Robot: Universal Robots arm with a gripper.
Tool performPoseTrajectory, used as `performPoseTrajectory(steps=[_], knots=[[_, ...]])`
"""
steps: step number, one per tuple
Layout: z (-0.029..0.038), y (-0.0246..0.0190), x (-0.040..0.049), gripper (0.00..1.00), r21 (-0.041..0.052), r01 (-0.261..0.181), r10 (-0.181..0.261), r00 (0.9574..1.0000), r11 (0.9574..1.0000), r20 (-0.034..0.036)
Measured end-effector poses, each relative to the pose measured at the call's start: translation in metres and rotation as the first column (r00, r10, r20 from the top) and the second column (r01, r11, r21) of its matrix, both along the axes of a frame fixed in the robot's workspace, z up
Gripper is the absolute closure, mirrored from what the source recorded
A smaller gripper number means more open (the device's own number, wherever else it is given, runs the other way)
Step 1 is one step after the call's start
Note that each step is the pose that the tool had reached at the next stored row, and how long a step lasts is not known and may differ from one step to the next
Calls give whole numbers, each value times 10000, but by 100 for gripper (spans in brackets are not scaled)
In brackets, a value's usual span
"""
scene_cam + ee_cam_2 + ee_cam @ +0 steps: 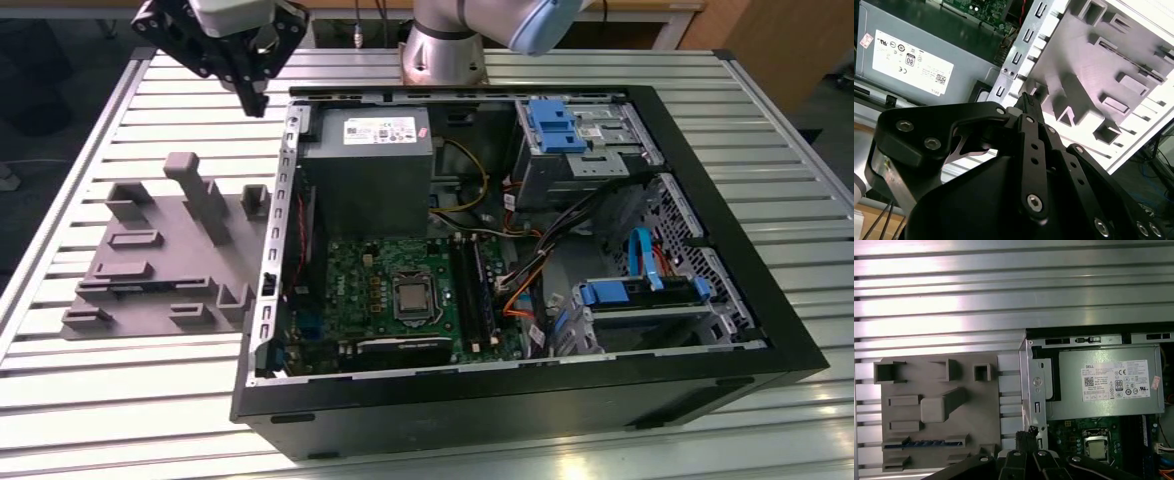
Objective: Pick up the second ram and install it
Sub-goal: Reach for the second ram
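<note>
Second ram (921, 443) sat in a long slot of the grey fixture (979, 410) on the slatted worktop (80, 120), beside the open computer case (534, 390). The end effector (254, 98) hung closed above the case's corner near the power supply (367, 160), well apart from the strip.

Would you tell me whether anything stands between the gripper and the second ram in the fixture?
Nothing covers the second ram in its grey fixture slot. The fixture's tall post stands off the line between it and the gripper, which seems to hang higher.
</note>
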State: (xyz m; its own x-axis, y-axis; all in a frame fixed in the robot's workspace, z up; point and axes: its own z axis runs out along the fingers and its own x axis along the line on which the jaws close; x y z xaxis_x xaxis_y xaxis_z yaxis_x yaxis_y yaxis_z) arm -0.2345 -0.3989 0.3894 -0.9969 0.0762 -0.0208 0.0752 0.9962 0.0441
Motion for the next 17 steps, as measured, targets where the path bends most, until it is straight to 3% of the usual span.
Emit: performPoseTrajectory(steps=[17], knots=[[-7, 0, -243, 89, 0, 0, 0, 10000, 10000, -16]])
